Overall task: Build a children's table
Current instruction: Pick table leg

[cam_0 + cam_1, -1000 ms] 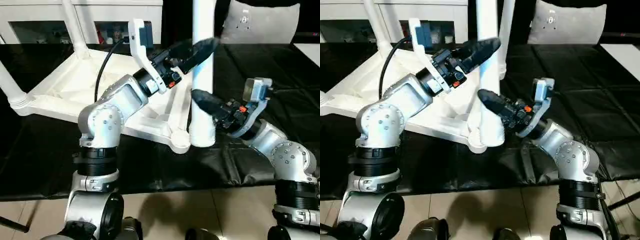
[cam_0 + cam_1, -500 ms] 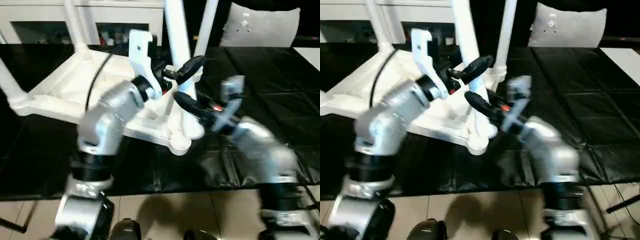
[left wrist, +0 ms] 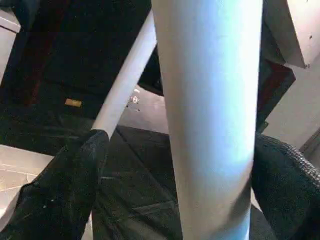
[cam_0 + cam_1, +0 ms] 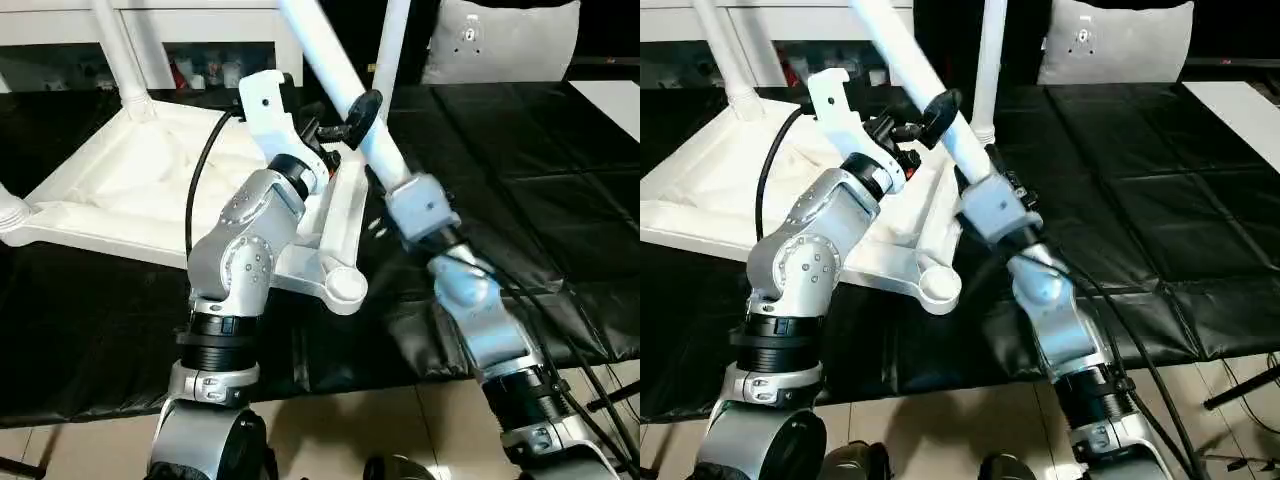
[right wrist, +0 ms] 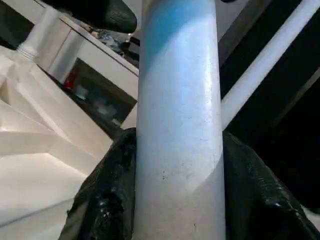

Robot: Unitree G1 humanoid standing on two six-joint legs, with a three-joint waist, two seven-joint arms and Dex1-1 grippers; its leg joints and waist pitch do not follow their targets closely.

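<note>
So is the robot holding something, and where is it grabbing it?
Yes, a white leg. The right end effector grips it at its lower part; the left end effector straddles it higher up.

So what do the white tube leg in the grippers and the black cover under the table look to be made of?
The long white cylindrical tube leg looks like smooth plastic, with a soft even sheen and no grain. The black sheet covering the work surface looks like thin vinyl or plastic film: glossy, creased into fold squares and wrinkled near the front edge.

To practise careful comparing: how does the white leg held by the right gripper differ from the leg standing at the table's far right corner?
The held leg slants, free of any socket, clamped by the right gripper, with the left one open around it; the far right leg stands upright in its socket, untouched. The held leg is nearer the camera. Both are plain white tubes.
</note>
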